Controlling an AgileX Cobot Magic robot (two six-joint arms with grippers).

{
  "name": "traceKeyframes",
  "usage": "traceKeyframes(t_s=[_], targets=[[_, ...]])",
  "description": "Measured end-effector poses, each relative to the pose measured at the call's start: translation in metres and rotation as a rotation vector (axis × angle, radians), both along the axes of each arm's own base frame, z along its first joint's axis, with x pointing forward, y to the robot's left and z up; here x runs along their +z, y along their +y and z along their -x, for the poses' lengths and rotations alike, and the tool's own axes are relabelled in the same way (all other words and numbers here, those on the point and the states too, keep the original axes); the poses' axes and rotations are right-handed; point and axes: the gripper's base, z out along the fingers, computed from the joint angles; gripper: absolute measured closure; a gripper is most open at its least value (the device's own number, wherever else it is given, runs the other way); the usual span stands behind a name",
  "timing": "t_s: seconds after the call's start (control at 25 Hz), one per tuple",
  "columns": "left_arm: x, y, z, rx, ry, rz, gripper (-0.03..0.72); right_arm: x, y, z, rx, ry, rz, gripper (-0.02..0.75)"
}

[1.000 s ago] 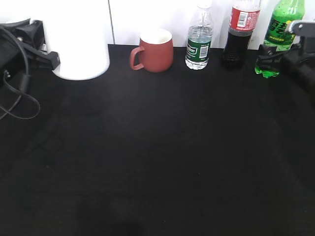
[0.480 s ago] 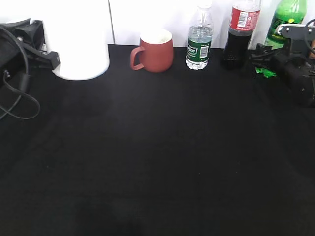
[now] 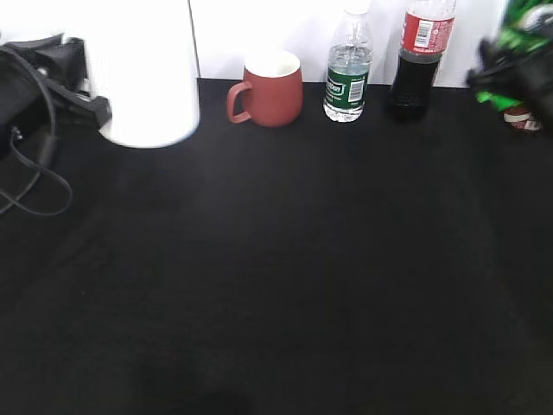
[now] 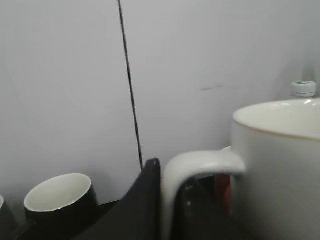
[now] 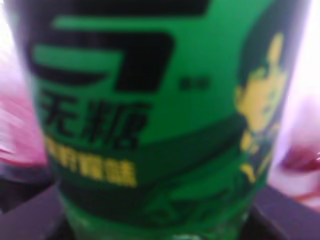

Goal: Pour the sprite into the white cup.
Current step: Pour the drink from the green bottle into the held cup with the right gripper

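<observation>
The white cup [image 3: 147, 78] is at the far left, big and close in the exterior view. My left gripper [image 3: 97, 105] is shut on its loop handle [image 4: 197, 167], with one black finger [image 4: 147, 200] on each side; the cup body [image 4: 280, 170] fills the right of the left wrist view. The sprite [image 3: 517, 43] is a blurred green shape at the top right, off the table in my right gripper [image 3: 518, 76]. Its green label [image 5: 150, 115] fills the right wrist view and hides the jaws, which are shut on it.
A brick-red mug [image 3: 270, 88], a small clear water bottle [image 3: 347, 73] and a dark cola bottle [image 3: 418, 60] stand in a row along the back wall. A small red-and-white object [image 3: 523, 117] lies at the right edge. A dark mug [image 4: 60, 200] stands behind the white cup. Cables [image 3: 34, 164] hang at the left.
My right gripper has lifted the sprite off the table and carried it up and right. The white cup has shifted slightly to the right.
</observation>
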Motion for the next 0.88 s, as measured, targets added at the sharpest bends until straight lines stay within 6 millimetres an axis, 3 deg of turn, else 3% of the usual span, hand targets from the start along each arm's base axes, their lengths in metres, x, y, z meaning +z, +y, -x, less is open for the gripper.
traceKeyframes(t_s=[0.12, 0.28, 0.36, 0.48, 0.64, 0.88], targets=[[0.0, -0.005, 0.002, -0.058, 0.016, 0.029, 0.651, 0.044, 0.007, 0.046, 0.064, -0.049, 0.031, 0.309], [-0.001, -0.031, 0.014, -0.181, 0.017, 0.018, 0.651, 0.077, 0.048, 0.082, 0.209, -0.015, 0.054, 0.309], [-0.001, -0.044, 0.021, -0.234, 0.018, 0.016, 0.651, 0.077, 0.074, 0.091, 0.296, -0.017, 0.149, 0.309], [-0.002, -0.05, 0.025, -0.265, 0.023, 0.002, 0.651, 0.071, 0.1, 0.101, 0.392, -0.037, 0.445, 0.309], [-0.006, -0.053, 0.027, -0.309, 0.045, -0.056, 0.651, 0.071, 0.103, 0.102, 0.39, -0.142, 0.833, 0.309], [-0.009, -0.057, 0.03, -0.362, 0.043, -0.107, 0.651, 0.076, 0.107, 0.098, 0.404, -0.21, 1.102, 0.311]])
